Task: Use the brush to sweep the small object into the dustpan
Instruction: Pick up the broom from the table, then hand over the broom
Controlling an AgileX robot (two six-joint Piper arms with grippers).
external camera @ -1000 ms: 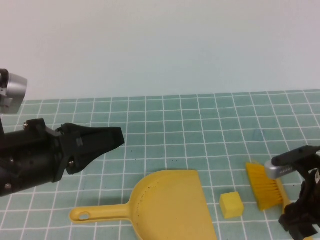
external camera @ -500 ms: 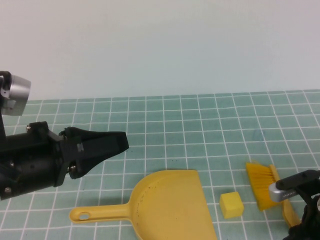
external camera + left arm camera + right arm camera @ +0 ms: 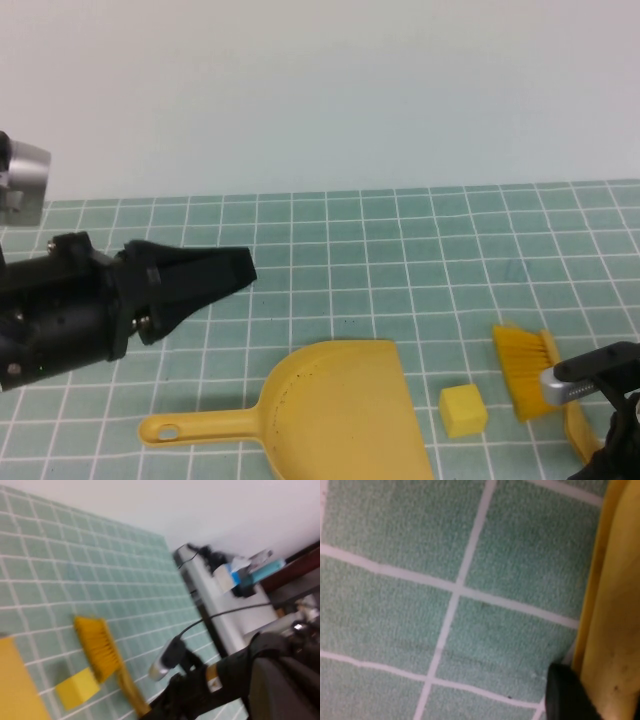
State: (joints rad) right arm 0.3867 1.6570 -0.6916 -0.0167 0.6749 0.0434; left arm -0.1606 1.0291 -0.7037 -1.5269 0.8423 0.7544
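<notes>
Both pincers: left pincer (image 3: pixel 235 268) closed, above dustpan (image 3: pixel 335 410) — right pincer's spread unclear, at brush (image 3: pixel 530 375) handle.

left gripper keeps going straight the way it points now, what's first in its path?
Nothing obvious. The left gripper hangs shut behind the dustpan, aimed right across bare mat. The brush lies nearer the robot than that line, though depth is unclear.

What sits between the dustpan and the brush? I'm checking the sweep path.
Only the small object, a pale-yellow cube on the tiled mat, apart from the dustpan and the brush. The high view shows it.
</notes>
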